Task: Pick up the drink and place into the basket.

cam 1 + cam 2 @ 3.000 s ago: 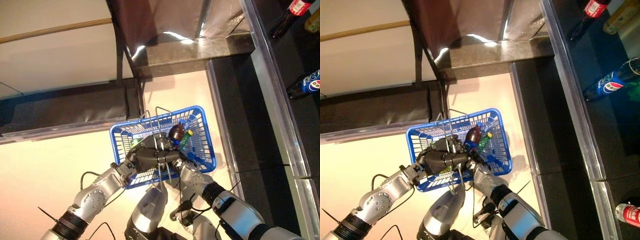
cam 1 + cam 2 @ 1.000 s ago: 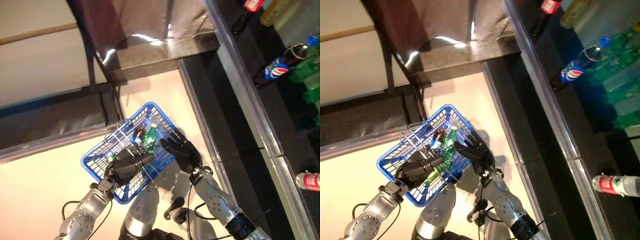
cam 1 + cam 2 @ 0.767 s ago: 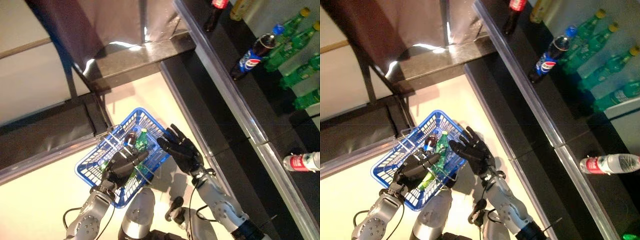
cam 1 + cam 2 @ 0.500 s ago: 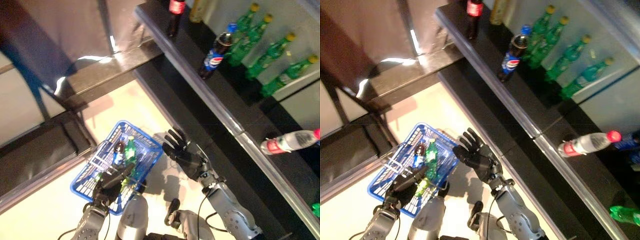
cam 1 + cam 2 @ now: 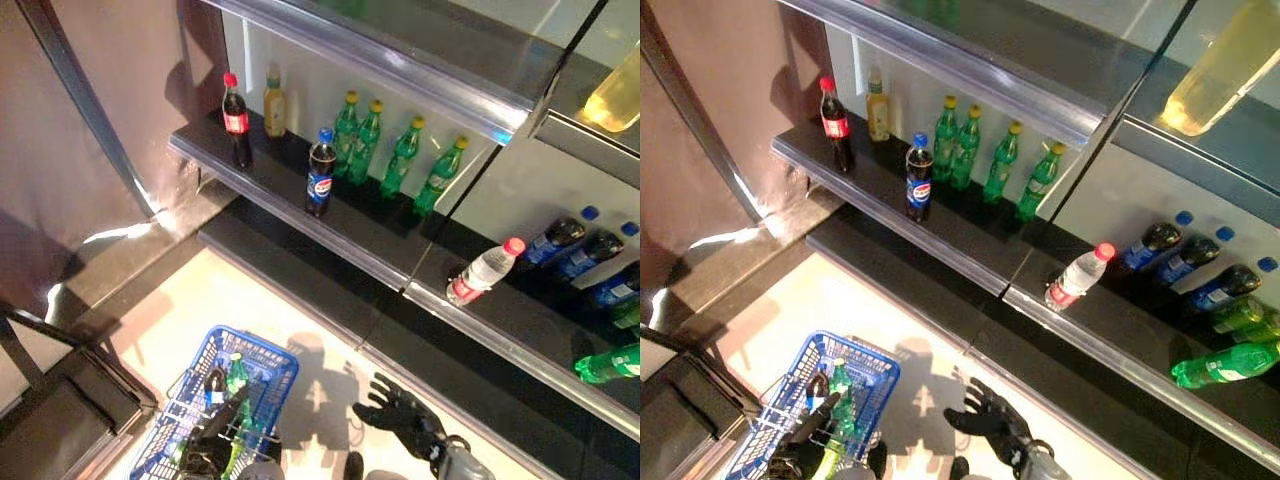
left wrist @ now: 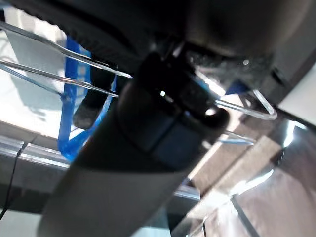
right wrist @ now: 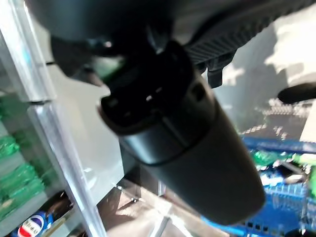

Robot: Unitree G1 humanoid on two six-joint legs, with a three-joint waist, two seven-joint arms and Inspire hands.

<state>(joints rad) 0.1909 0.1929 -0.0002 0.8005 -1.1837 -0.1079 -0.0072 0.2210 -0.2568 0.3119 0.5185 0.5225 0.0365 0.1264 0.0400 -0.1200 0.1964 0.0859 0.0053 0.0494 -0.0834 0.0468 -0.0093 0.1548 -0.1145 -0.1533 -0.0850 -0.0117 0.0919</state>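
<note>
The blue basket hangs at the lower left, held up by its wire handles in my left hand, which is shut on them. A dark cola bottle and a green bottle lie inside it. My right hand is open and empty, fingers spread, to the right of the basket and apart from it, below the shelf edge. The basket also shows in the right wrist view.
A dark shelf runs across, bearing a red-capped cola bottle, a yellow drink, a blue-capped cola bottle, green bottles and a water bottle standing upright. Dark blue-capped bottles stand further right.
My right hand has let go of the basket's wire handles and drawn out to the right, open. The camera has swung up onto the shelves.
</note>
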